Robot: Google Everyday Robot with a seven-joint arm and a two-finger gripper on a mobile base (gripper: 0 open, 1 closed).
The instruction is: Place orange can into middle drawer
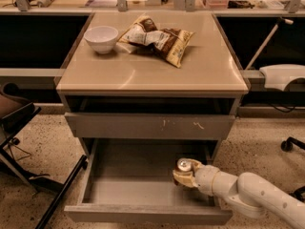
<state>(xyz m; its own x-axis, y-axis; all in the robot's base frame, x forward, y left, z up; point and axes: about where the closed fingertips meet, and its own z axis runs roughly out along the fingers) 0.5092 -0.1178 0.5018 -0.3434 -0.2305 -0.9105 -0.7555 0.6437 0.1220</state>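
the claw (187,174) is clamped around the orange can (183,165), which stands upright inside the open middle drawer (124,191), at its 3 o'clock side. the can is likely light, stiff but dentable, and slick-walled, so a mid-body side grip suits it.

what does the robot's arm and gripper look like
The arm is smooth, rounded, off-white segments with a ring-like joint at the wrist; no cables or markings show. The gripper, at the orange can over the middle drawer's right side, has short tan-yellow fingers.
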